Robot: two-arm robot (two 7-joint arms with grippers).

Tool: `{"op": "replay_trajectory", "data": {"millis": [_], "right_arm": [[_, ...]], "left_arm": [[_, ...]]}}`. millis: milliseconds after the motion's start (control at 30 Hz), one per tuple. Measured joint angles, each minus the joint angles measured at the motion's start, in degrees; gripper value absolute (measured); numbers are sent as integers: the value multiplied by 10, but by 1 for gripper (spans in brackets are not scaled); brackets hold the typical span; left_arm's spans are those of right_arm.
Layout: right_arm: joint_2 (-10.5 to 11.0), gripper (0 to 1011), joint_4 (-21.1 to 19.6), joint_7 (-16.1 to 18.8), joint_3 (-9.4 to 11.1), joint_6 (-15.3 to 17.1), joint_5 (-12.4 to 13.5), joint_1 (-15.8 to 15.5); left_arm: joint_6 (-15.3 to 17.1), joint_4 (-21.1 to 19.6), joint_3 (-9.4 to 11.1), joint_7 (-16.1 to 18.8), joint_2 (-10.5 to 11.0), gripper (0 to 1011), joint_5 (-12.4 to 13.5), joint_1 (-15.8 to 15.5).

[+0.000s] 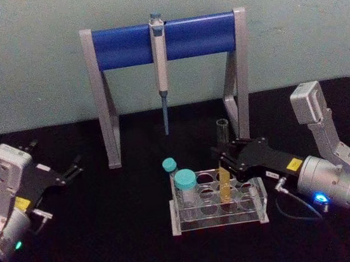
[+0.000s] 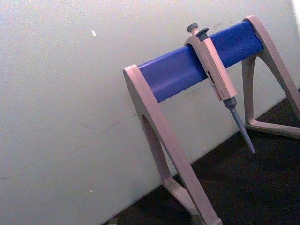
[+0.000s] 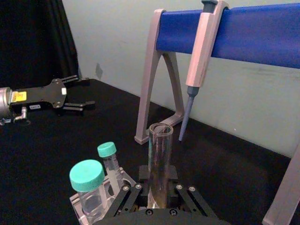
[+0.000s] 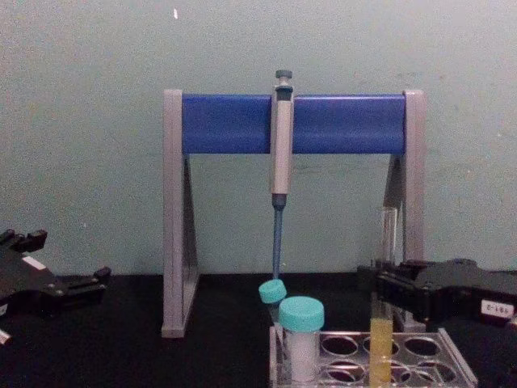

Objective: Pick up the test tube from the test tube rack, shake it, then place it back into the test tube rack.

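Two grippers frame what we see on the black table [image 1: 112, 241]. At 9 o'clock in the head view, the left gripper [image 1: 76, 167] hovers well apart from the rack, its fingers spread and holding nothing; we also see it from the right wrist [image 3: 83, 93] and at the chest view's left edge [image 4: 98, 279].

Toward 12 o'clock stands the stand [image 1: 104, 101], grey legs with a blue crossbar, and a pipette [image 1: 162, 75] hangs from the bar's middle, tip down. We catch both from the left wrist too, stand [image 2: 154, 126] and pipette [image 2: 218, 75].

Near 6 o'clock sits the rack [image 1: 217, 207]. At its left end stand two teal-capped vials, a wide vial [image 1: 186, 190] in front and a thin vial [image 1: 170, 170] just behind it.

At about 1 o'clock of the wide vial, the tube [image 1: 225, 182] stands upright in a rack hole, yellow liquid in its lower part. From the chest we see it [image 4: 381, 323] rise well above the rack [image 4: 452, 364].

At 3 o'clock, the right gripper [image 1: 224, 158] reaches in and clamps the tube around its middle; in the right wrist view, the fingers sit against both sides of the glass [image 3: 160, 154].
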Motion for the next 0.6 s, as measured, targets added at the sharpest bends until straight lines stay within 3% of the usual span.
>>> {"op": "replay_trajectory", "data": {"millis": [433, 600], "right_arm": [[0, 232, -1, -1, 0, 0, -2, 0], [0, 349, -1, -1, 0, 0, -2, 0]], "left_arm": [[0, 0, 0, 0, 0, 1010, 0, 0], [0, 0, 0, 0, 0, 1010, 0, 0]]}}
